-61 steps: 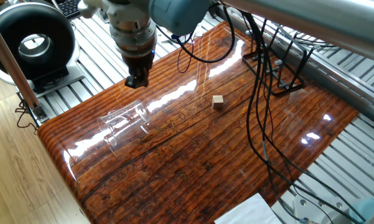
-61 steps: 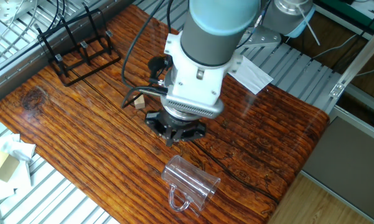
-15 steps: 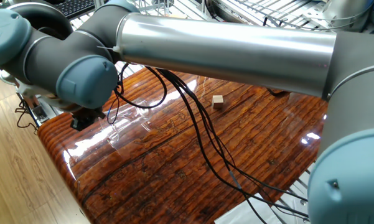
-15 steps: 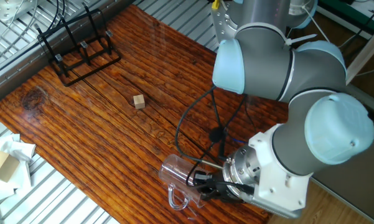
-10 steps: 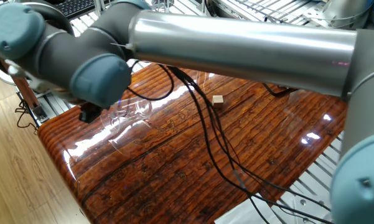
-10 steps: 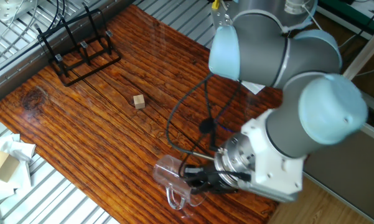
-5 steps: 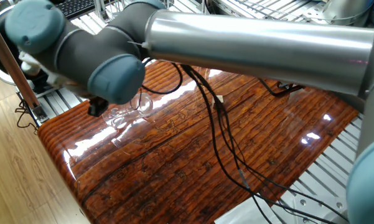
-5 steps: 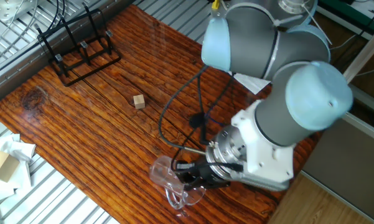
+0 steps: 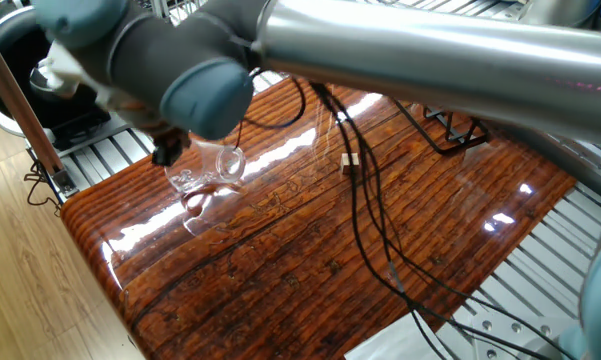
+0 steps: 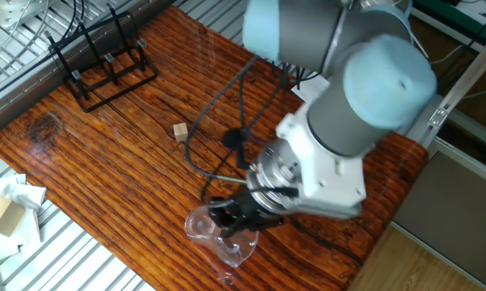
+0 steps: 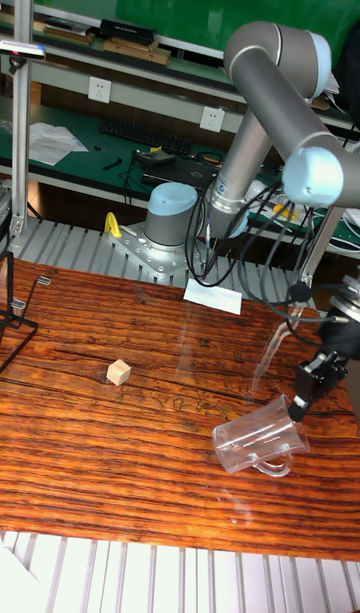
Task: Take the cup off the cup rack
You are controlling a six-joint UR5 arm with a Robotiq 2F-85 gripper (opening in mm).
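Observation:
The clear glass cup is tipped on its side just over the near end of the wooden table, handle downward. In the tall fixed view the cup points its mouth right. My gripper is shut on the cup's rim, and the fingers pinch its right end. In one fixed view the cup hangs beside the gripper, under the arm. The black wire cup rack stands bare at the table's far corner, well apart from the cup; only its edge shows in the tall fixed view.
A small wooden cube lies mid-table. Black cables trail from the arm across the tabletop. A white paper sheet lies at the table's edge near the robot base. Slatted metal surrounds the table, with crumpled tissue on it.
The gripper moved from above the table down to the lying cup and shut on its rim. Over the last second it has swung the cup round.

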